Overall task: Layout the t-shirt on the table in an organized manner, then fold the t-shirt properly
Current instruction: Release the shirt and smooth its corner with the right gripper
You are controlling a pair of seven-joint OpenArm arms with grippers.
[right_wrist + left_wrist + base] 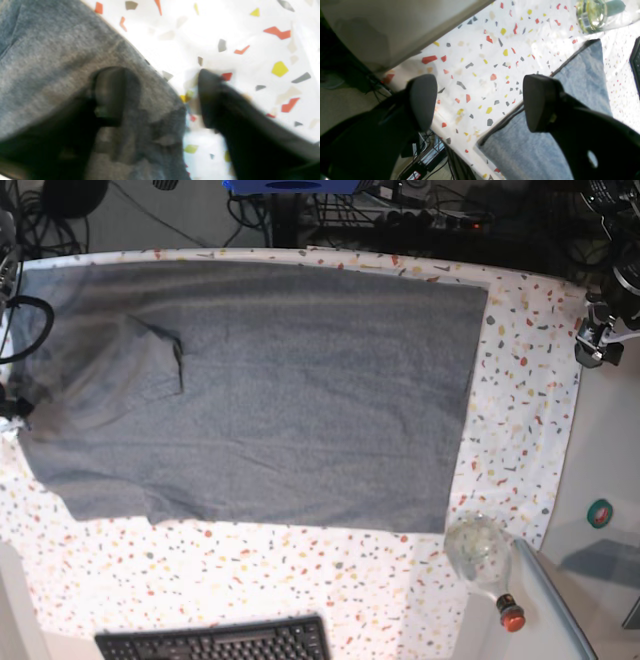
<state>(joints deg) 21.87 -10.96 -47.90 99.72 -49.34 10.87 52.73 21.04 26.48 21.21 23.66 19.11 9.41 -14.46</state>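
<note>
The grey t-shirt (pixel 300 390) lies spread flat over most of the speckled table (pixel 520 400), with one sleeve (pixel 155 365) folded onto the body at the left. In the blurred right wrist view my right gripper (pixel 160 97) straddles the t-shirt (pixel 50 62) at its edge. One finger (pixel 110 92) is over the cloth and the other sits over the table (pixel 250 50), jaws apart. My left gripper (pixel 480 102) hangs open over the table (pixel 475 75) near its edge, beside a straight edge of the t-shirt (pixel 582 82), holding nothing.
A glass bottle (pixel 480 550) with a red cap lies on the table's near right corner, also seen as the bottle (pixel 592 15). A black keyboard (pixel 215 642) sits at the front edge. Cables and equipment crowd the floor past the far edge. A green tape roll (pixel 600 513) lies on the grey side surface.
</note>
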